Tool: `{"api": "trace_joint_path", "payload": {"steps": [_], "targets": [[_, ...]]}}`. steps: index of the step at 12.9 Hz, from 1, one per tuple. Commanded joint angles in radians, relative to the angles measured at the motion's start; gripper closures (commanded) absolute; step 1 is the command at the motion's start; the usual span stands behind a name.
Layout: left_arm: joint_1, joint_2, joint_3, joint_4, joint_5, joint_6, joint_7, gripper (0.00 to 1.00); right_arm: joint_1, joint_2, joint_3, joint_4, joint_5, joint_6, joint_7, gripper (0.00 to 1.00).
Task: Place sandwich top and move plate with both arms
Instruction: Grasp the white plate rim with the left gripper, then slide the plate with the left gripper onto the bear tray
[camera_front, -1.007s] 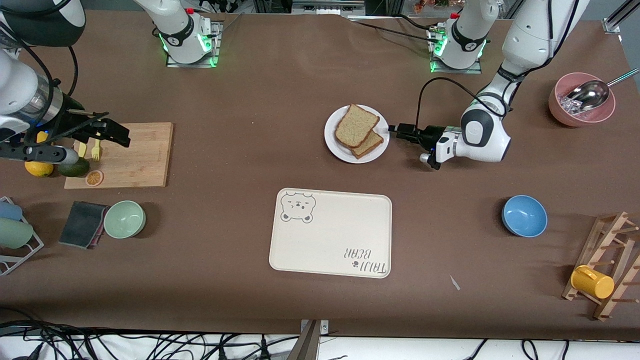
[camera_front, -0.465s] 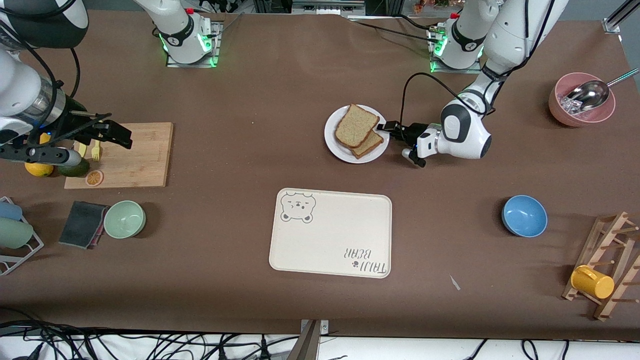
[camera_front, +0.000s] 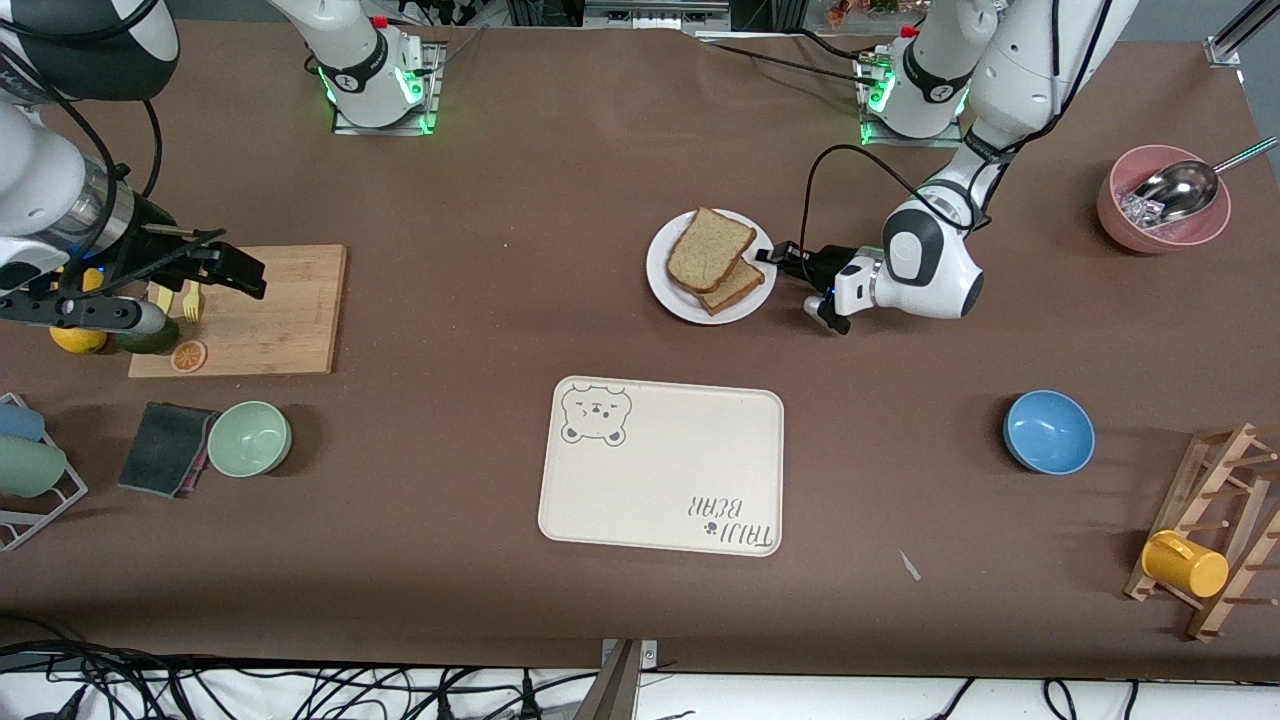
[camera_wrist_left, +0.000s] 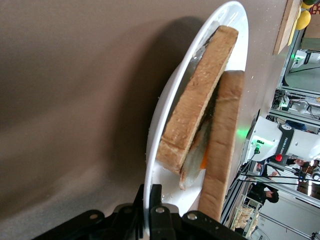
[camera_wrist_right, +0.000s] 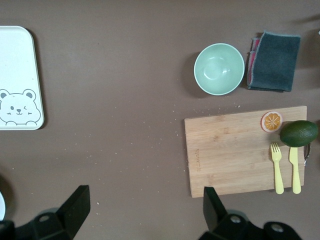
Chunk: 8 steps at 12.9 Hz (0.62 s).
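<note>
Gripping the rim of the plate (camera_front: 668, 288), my left gripper (camera_front: 772, 254) lies low and level at the edge that faces the left arm's end of the table; the left wrist view shows its jaws nearly closed, with the plate (camera_wrist_left: 170, 100) rim pinched between them. Straight ahead of those fingers, the sandwich top (camera_front: 708, 248) rests on the plate, lying askew over the smaller lower slice (camera_front: 738, 288). On the wrist camera I see the sandwich top (camera_wrist_left: 220, 145) and the lower slice (camera_wrist_left: 195, 107) with a pale and orange filling (camera_wrist_left: 197, 160) showing between them. My right gripper (camera_front: 225, 270) waits in the air over the wooden cutting board (camera_front: 270, 310), jaws spread wide and holding nothing; below it lie a yellow fork, a yellow knife and a green avocado (camera_wrist_right: 298, 133).
</note>
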Motion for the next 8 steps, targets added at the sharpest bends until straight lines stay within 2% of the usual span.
{"api": "trace_joint_path", "payload": {"steps": [1, 8], "targets": [[-0.006, 0.002, -0.002, 0.0, -0.031, -0.001, 0.025, 1.0, -0.003, -0.005, 0.003, -0.012, 0.011, 0.013, -0.019, 0.0], [0.101, 0.004, -0.002, 0.06, -0.087, -0.219, -0.007, 1.0, -0.003, -0.005, 0.003, -0.015, 0.011, 0.016, -0.019, 0.0]]}}
